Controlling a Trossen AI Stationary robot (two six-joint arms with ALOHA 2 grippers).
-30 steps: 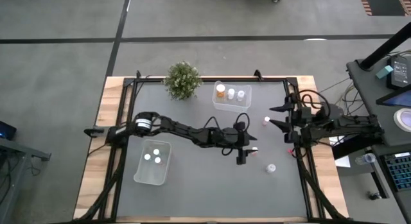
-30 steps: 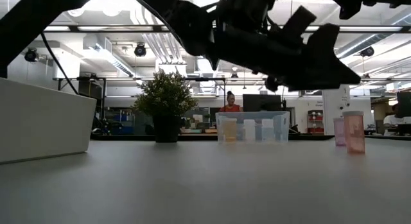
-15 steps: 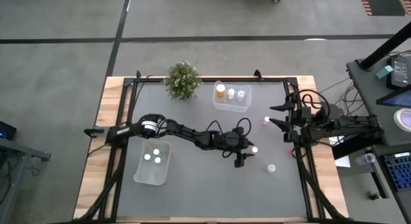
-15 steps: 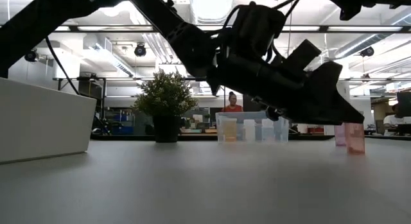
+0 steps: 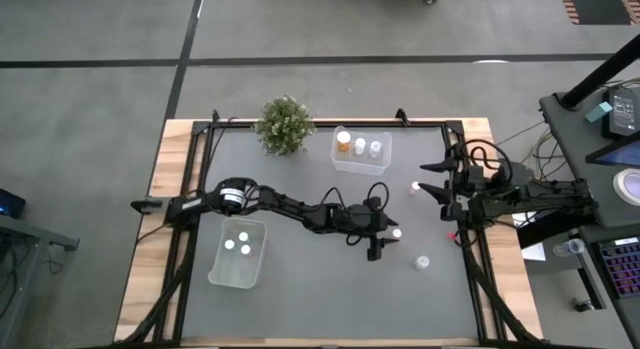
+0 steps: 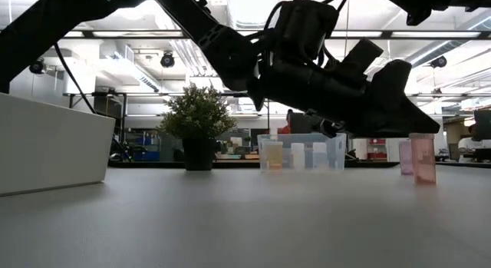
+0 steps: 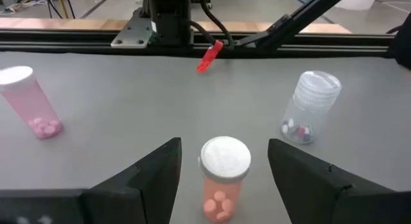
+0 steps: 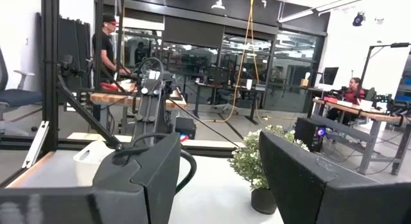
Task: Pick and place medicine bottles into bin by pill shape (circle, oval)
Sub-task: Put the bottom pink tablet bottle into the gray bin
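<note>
Right now, low in the left wrist frame, our left gripper point(image 7: 221, 179) spreads its fingers wide on either side of a standing orange bottle point(image 7: 223, 178), without touching it. Farther up sit a pink bottle point(image 7: 30, 101) at left and a clear bottle point(image 7: 309, 107) at right. From above, the oval-or-circle bins lie at lower left point(image 5: 220, 272) and upper centre point(image 5: 340, 160). Our right gripper point(image 5: 432, 181) waits, fingers apart, at the right edge. If we close off-centre, one finger could tip the bottle over.
</note>
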